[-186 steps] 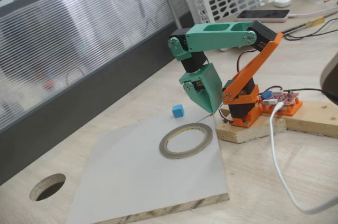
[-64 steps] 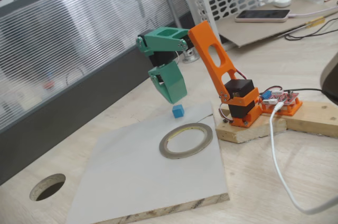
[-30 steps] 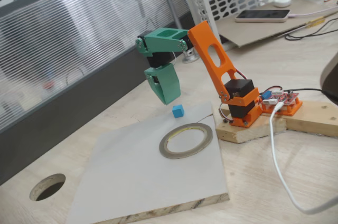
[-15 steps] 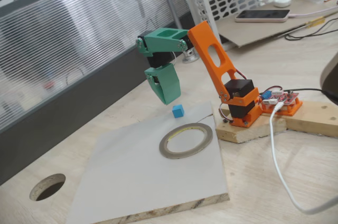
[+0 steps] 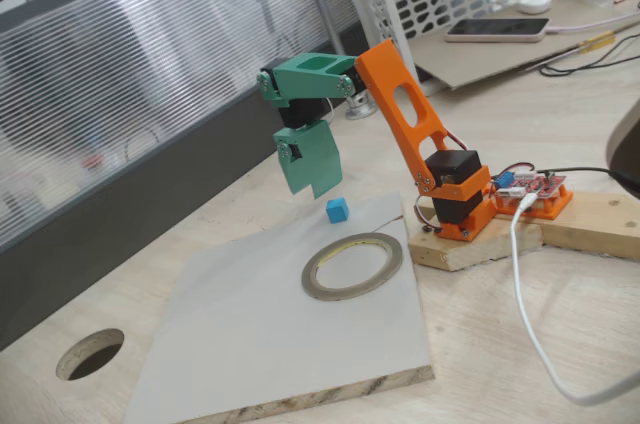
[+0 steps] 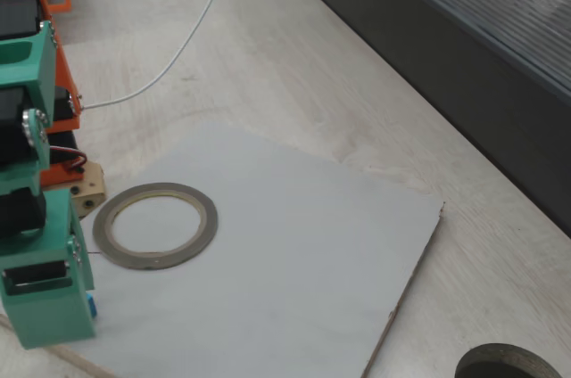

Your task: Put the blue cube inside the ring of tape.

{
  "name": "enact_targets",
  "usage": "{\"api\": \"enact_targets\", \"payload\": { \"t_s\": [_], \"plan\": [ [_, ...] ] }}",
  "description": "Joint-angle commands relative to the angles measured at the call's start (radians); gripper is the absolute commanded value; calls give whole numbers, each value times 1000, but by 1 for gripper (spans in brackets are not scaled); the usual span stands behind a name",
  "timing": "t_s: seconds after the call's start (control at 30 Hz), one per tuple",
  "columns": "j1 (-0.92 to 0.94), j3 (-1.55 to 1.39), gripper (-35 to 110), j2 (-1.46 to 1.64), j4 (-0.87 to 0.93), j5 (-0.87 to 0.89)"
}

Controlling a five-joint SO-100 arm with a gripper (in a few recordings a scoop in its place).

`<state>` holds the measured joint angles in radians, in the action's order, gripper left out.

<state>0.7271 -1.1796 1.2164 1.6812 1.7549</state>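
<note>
The tiny blue cube [image 5: 337, 210] sits on the table at the far edge of a light grey board [image 5: 250, 344]. The ring of tape [image 5: 322, 282] lies flat on that board, just in front of the cube, with nothing in its opening. My green gripper [image 5: 312, 189] hangs pointing down just above the cube and slightly to its left, broad face to the camera, its jaws parted. In the other fixed view the gripper [image 6: 49, 329] covers most of the cube [image 6: 92, 307], beside the tape ring [image 6: 203, 217].
The arm's orange base stands on a wooden block [image 5: 470, 244] right of the board, with a white cable [image 5: 525, 314] trailing forward. A round hole [image 5: 90, 354] is cut in the tabletop at front left. A dark panel runs along the table's back edge.
The gripper has opened its jaws, so a broad, stepped shape shows instead of the pointed wedge. Over the earlier frames the arm reached out to above the cube. Cube and tape have not moved.
</note>
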Motion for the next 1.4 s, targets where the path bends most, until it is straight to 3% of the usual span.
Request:
{"api": "enact_targets", "payload": {
  "t_s": [0.0,0.3,0.53,1.37],
  "plan": [
    [18,11,57,35,6,9],
    [18,9,60,25,17,9],
    [17,9,60,35,233,9],
    [15,11,59,21,245,9]
  ]
}}
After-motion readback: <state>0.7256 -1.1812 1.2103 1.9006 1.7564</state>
